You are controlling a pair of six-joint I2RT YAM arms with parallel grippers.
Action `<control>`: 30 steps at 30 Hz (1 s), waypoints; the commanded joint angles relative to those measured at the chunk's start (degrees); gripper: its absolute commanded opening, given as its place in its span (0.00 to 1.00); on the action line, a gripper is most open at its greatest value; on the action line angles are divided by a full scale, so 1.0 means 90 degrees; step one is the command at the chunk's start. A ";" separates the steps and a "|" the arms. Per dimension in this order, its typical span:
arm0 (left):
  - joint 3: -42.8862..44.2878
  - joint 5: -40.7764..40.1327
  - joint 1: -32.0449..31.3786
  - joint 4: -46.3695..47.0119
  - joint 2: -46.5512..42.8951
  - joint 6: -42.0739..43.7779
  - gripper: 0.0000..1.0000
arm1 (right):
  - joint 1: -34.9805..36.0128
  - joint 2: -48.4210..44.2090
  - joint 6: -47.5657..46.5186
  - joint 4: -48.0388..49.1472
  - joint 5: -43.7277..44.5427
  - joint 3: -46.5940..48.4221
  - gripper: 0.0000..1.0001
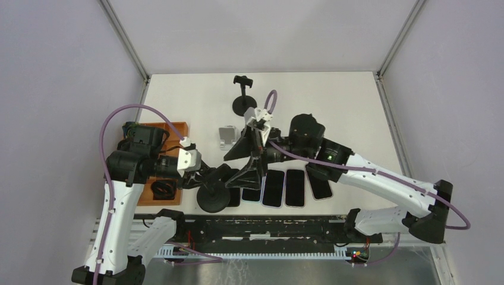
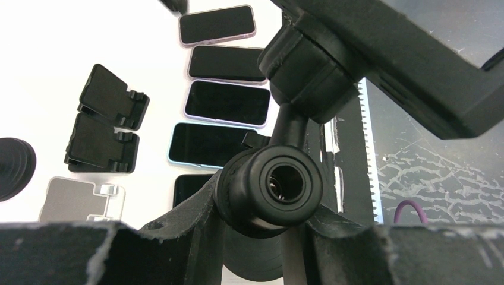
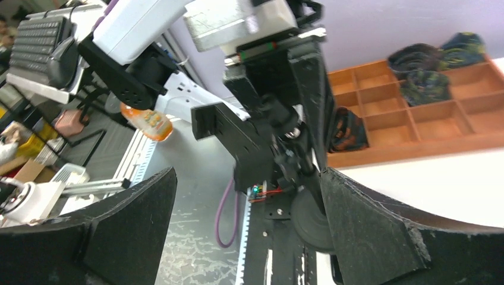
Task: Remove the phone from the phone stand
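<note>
- Left gripper point(image 1: 205, 177): pinching the phone stand point(image 1: 213, 199) at lower centre of the overhead view. The left wrist view shows its fingers point(image 2: 89, 255) pressed in from both sides below the stand's round joint knob point(image 2: 279, 184).
- Right gripper point(image 3: 248, 173): fingers spread wide with nothing between them. In the overhead view it hangs over the left end of the row of phones point(image 1: 273, 187), just right of the stand.
- Cradle point(image 3: 238, 142): seen at centre of the right wrist view and at upper right of the left wrist view. No phone shows in it in either.
- Location of the phone: judged to be among the row lying flat on the table point(image 1: 333, 107), probably the one under the right gripper. Which one it is cannot be told for certain.
- Step in hand, by judgement: bringing the right gripper in to take hold of the stand.
- To do it well:
  - Bring the right gripper to the stand with the fingers spread, then close on it.
  - Take care in the move to the left, where the cradle and stem stand close by.
  - Keep the left grip firm and the stand motionless until the right gripper holds it.
  - Set the stand down upright, away from the row and from the black folding stands point(image 2: 107, 98).
</note>
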 commanded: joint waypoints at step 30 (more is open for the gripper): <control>0.0398 0.0145 -0.0007 0.1105 -0.0242 -0.1356 1.00 | -0.0423 -0.0007 -0.0173 -0.0183 0.0129 0.1060 0.00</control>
